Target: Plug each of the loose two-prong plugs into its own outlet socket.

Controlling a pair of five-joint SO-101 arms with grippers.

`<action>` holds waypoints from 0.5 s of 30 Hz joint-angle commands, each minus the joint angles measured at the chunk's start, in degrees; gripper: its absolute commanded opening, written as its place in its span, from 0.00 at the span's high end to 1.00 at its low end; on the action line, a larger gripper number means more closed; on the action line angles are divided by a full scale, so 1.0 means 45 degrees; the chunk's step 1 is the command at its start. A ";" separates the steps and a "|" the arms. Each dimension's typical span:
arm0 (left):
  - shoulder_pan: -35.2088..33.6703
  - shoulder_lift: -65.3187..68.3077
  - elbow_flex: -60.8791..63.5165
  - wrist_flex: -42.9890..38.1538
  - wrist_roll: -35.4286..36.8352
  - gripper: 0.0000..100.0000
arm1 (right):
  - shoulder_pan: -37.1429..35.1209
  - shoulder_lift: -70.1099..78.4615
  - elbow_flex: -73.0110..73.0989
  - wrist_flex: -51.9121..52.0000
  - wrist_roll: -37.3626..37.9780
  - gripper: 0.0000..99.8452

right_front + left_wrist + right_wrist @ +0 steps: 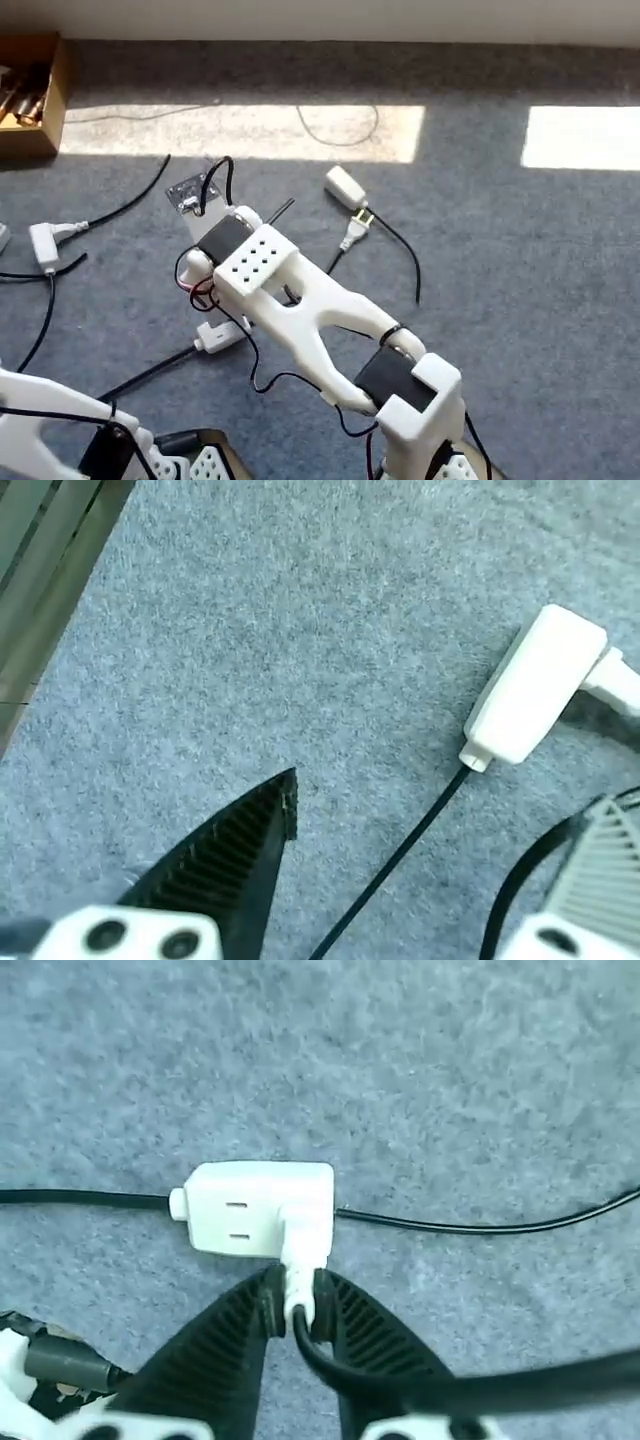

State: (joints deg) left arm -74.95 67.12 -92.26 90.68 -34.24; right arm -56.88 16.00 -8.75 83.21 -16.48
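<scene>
I'm working in daylight. In the high view two hard sun patches lie on the far carpet, a long one (240, 132) left of centre and a shorter one (585, 138) at the right edge, both washed out almost to white. A band of shade (350, 60) runs along the far wall. Nearer, the grey carpet (520, 290) is softly and evenly lit. The white arm (310, 300) throws only a faint shadow. In the left wrist view the white housing (535, 695) glares, with a soft shadow beside it. In the right wrist view the socket block (250, 1205) and the plug (303, 1245) in the right gripper's (296, 1295) jaws are bright.
</scene>
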 commanded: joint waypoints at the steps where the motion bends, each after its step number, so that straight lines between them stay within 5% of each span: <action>1: -0.0068 -0.0381 -0.0674 -0.0156 0.0020 0.59 | -0.0166 -0.0244 -0.0576 0.0029 -0.0117 0.99; 8: -0.0010 -0.0420 -0.0674 -0.0078 0.0020 0.59 | 0.0029 0.0244 -0.0088 -0.0557 -0.0078 0.99; 15: 0.0010 -0.0459 -0.0674 -0.0078 0.0000 0.59 | 0.0068 0.1455 0.3233 -0.4093 -0.0098 0.99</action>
State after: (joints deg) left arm -75.03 67.12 -92.26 90.68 -34.24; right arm -56.70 20.31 0.31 70.73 -16.48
